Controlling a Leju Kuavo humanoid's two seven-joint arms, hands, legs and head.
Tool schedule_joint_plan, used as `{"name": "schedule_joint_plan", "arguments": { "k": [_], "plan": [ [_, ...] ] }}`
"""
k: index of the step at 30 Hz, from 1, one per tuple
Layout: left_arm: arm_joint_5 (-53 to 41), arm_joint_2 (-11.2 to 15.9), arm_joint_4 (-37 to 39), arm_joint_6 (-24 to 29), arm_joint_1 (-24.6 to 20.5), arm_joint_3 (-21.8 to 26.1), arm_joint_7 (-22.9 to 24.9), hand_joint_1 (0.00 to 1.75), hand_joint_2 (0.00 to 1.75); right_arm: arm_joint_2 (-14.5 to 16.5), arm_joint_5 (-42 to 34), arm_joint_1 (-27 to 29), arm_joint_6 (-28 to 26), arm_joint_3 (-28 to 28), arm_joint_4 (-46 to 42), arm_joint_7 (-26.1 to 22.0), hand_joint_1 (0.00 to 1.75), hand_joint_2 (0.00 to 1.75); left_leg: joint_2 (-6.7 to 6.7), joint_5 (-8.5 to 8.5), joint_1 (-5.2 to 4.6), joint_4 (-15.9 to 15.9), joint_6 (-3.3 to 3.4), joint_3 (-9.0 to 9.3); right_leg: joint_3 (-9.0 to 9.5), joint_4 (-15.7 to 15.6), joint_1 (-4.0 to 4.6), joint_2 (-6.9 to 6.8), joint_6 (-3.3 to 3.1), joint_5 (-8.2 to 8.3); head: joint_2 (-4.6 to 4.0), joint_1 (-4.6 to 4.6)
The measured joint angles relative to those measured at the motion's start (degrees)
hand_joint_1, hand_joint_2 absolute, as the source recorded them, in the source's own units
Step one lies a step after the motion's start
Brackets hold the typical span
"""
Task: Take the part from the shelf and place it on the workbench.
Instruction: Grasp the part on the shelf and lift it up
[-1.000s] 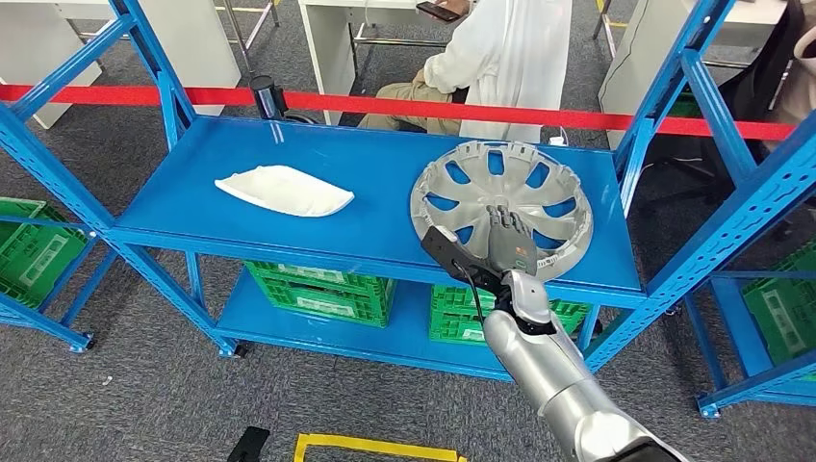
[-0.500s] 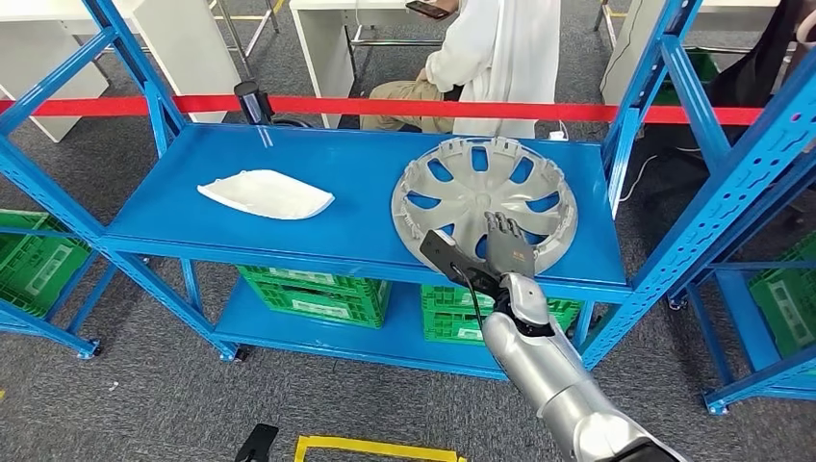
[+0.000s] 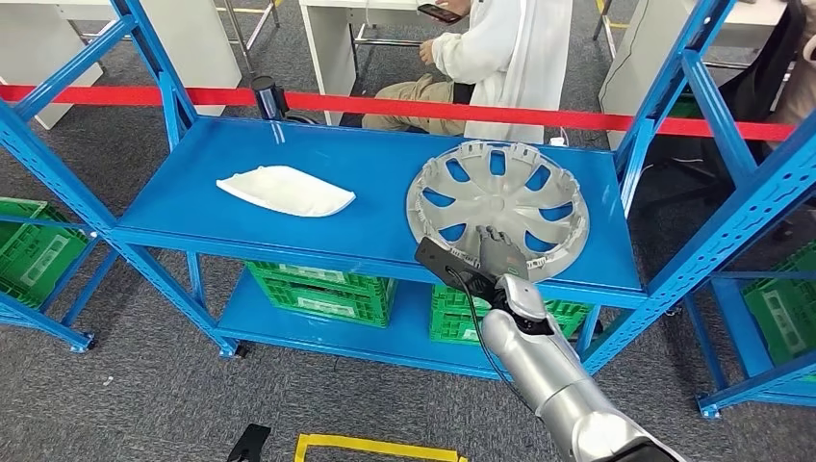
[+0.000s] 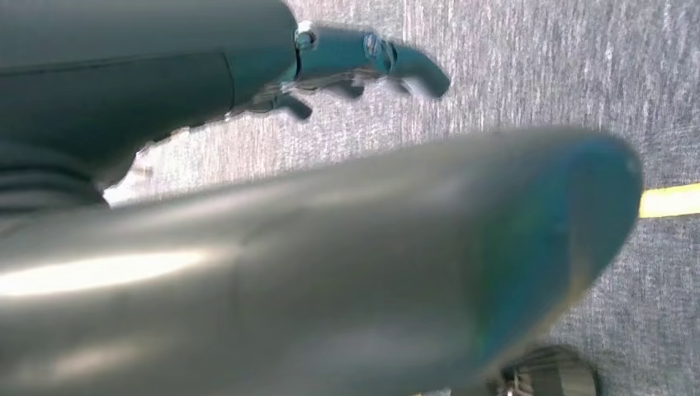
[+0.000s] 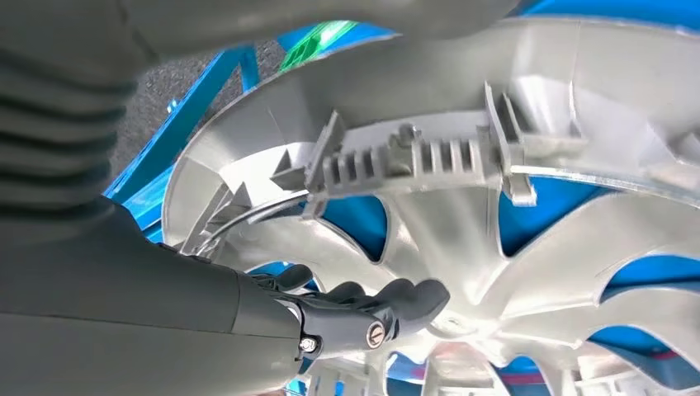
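A white, shallow, leaf-shaped moulding [image 3: 286, 191] lies flat on the left half of the upper blue deck, well apart from the frame uprights. Green crates [image 3: 322, 292] stand side by side on the lower deck; another green crate [image 3: 34, 248] sits in the adjoining rack at far left. A red barrier tape [image 3: 385, 102] runs across behind the racking. Beyond it a seated person in a white coat [image 3: 500, 53] holds a phone. Grey carpet [image 3: 144, 385] carries yellow floor tape [image 3: 375, 447].

Probably workshop: blue shelving [image 3: 385, 183], crates [image 3: 322, 292].
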Motion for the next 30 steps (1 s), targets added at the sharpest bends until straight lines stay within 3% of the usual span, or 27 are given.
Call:
{"name": "schedule_joint_plan", "arguments": {
  "k": [1, 2, 3, 5, 7, 11, 12, 14, 15, 17, 18, 19, 21, 23, 27, 28, 30],
  "plan": [
    [0.01, -0.03, 0.01, 0.00, 0.03, 0.01, -0.01, 0.00, 0.00, -0.03, -0.01, 0.02, 0.04, 0.00, 0.08, 0.03, 0.00, 1.75, 0.00, -0.08, -0.02, 0.15, 0.10, -0.07, -1.47, 3.04, 0.02, 0.00, 0.04, -0.99, 0.00, 0.03],
    [0.01, -0.07, 0.02, 0.00, 0.10, 0.01, -0.02, 0.00, 0.00, -0.07, -0.01, 0.05, 0.05, 0.00, 0.16, 0.07, 0.00, 1.75, -0.01, -0.18, -0.04, 0.35, 0.15, -0.12, -2.14, 4.39, 0.02, 0.00, 0.05, -0.98, 0.00, 0.09],
    [0.02, -0.10, 0.03, 0.00, 0.16, 0.01, -0.05, 0.00, 0.00, -0.11, -0.01, 0.06, 0.03, 0.00, 0.23, 0.10, 0.00, 1.75, -0.06, -0.32, -0.02, 0.56, 0.11, -0.15, -1.70, 3.50, 0.01, -0.01, 0.03, 0.07, -0.01, 0.15],
    [0.03, -0.13, 0.02, 0.00, 0.22, 0.01, -0.20, 0.00, 0.00, -0.17, -0.01, -0.02, -0.02, 0.00, 0.28, 0.15, 0.00, 1.75, -0.16, -0.75, 0.05, 1.22, -0.28, -0.22, 1.70, -3.28, -0.04, -0.07, -0.11, 3.32, -0.01, 0.27],
    [0.05, -0.10, 0.01, -0.02, 0.18, 0.01, -0.45, 0.00, 0.00, -0.13, 0.00, -0.14, -0.06, 0.01, 0.28, 0.13, 0.00, 1.75, -0.25, -1.30, -0.13, 2.06, -0.95, -0.46, 4.34, -8.60, 0.08, -0.04, -0.55, 4.92, -0.01, 0.29],
    [0.07, -0.04, -0.01, -0.09, 0.17, 0.01, -0.70, 0.00, 0.00, -0.09, -0.03, -0.48, -0.26, 0.03, 0.27, 0.28, 0.00, 1.75, -0.29, -1.63, -0.15, 2.27, -2.02, -0.59, 4.66, -9.42, 0.21, 0.03, -1.88, 5.05, 0.00, 0.17],
    [0.06, -0.04, -0.01, -0.09, 0.17, 0.01, -0.71, 0.00, 0.00, -0.10, -0.08, -0.58, -0.32, 0.03, 0.27, 0.32, 0.00, 1.75, -0.25, -2.30, -0.09, 3.17, -2.33, -0.98, 4.69, -9.52, 0.07, 0.01, -2.18, 5.14, 0.00, 0.04],
    [0.03, -0.05, 0.00, -0.14, 0.14, 0.01, -0.72, 0.00, 0.00, -0.11, -0.30, -0.68, -0.43, 0.02, 0.28, 0.33, 0.00, 1.75, -0.18, -5.19, 0.08, 8.26, -2.94, -3.28, 4.74, -9.64, -0.09, 0.00, -2.60, 5.25, 0.00, -0.26],
    [0.01, -0.06, 0.01, -0.19, 0.13, 0.01, -0.70, 0.00, 0.00, -0.11, -0.44, -0.68, -0.47, 0.02, 0.28, 0.33, 0.08, 1.75, -0.17, -6.90, 0.15, 12.02, -3.16, -5.02, 4.72, -9.65, -0.09, -0.01, -2.68, 5.26, 0.00, -0.38],
    [-0.05, -0.05, 0.03, -0.26, 0.19, 0.01, -0.65, 0.00, 0.00, -0.16, -0.79, -0.67, -0.49, 0.01, 0.28, 0.38, 0.95, 1.75, -0.17, -8.41, 0.21, 17.22, -3.32, -7.55, 4.72, -9.65, -0.07, 0.00, -2.70, 5.26, -0.01, -0.40],
    [-0.10, -0.05, 0.04, -0.26, 0.22, 0.01, -0.62, 0.00, 0.00, -0.19, -1.02, -0.68, -0.49, -0.01, 0.28, 0.44, 1.39, 1.75, -0.17, -7.68, 0.21, 17.07, -3.25, -7.54, 4.75, -9.65, -0.07, 0.01, -2.69, 5.26, 0.00, -0.41],
    [-0.18, -0.05, 0.04, -0.26, 0.22, 0.01, -0.61, 0.00, 0.00, -0.21, -1.31, -0.68, -0.50, -0.04, 0.28, 0.52, 1.75, 1.75, -0.17, -6.04, 0.20, 14.64, -3.09, -6.39, 4.81, -9.65, -0.07, 0.02, -2.68, 5.25, 0.00, -0.42],
    [-0.39, -0.04, 0.02, -0.26, 0.12, 0.01, -0.59, 0.00, 0.00, -0.25, -1.93, -0.67, -0.53, -0.14, 0.28, 0.70, 1.75, 1.75, -0.17, -2.59, 0.07, 6.79, -2.58, -2.55, 4.91, -9.67, -0.02, 0.03, -2.50, 5.25, 0.00, -0.42],
    [-0.56, -0.03, -0.01, -0.26, 0.01, 0.01, -0.58, 0.00, 0.00, -0.36, -2.33, -0.64, -0.60, -0.31, 0.28, 0.77, 1.75, 1.75, -0.18, -1.34, -0.22, 2.16, -2.04, -0.33, 4.84, -9.78, 0.06, 0.02, -1.90, 5.37, 0.00, -0.40],
    [-0.72, -0.04, -0.03, -0.26, 0.03, 0.01, -0.53, 0.00, 0.00, -0.66, -2.63, -0.57, -0.80, -0.58, 0.28, 0.74, 1.75, 1.75, -0.07, -0.68, -0.18, 0.89, -0.77, -0.04, 4.70, -9.84, 0.04, -0.01, -0.46, 5.35, -0.01, -0.32],
    [-0.80, -0.03, -0.04, -0.26, -0.03, 0.02, -0.52, 0.00, 0.00, -0.77, -2.71, -0.57, -0.87, -0.61, 0.28, 0.75, 1.75, 1.75, 0.00, -0.41, -0.05, 0.51, -0.40, 0.08, 4.07, -8.45, 0.08, -0.02, -0.25, 4.38, -0.01, -0.25],
    [-0.98, -0.04, -0.05, -0.29, -0.16, 0.04, -0.53, 0.00, 0.00, -1.03, -2.88, -0.41, -0.96, -0.68, 0.28, 0.74, 1.75, 1.75, 0.07, -0.24, 0.00, 0.27, 0.06, 0.12, 1.33, -2.56, 0.13, -0.02, -0.03, 1.15, 0.00, -0.13]
  ]
}}
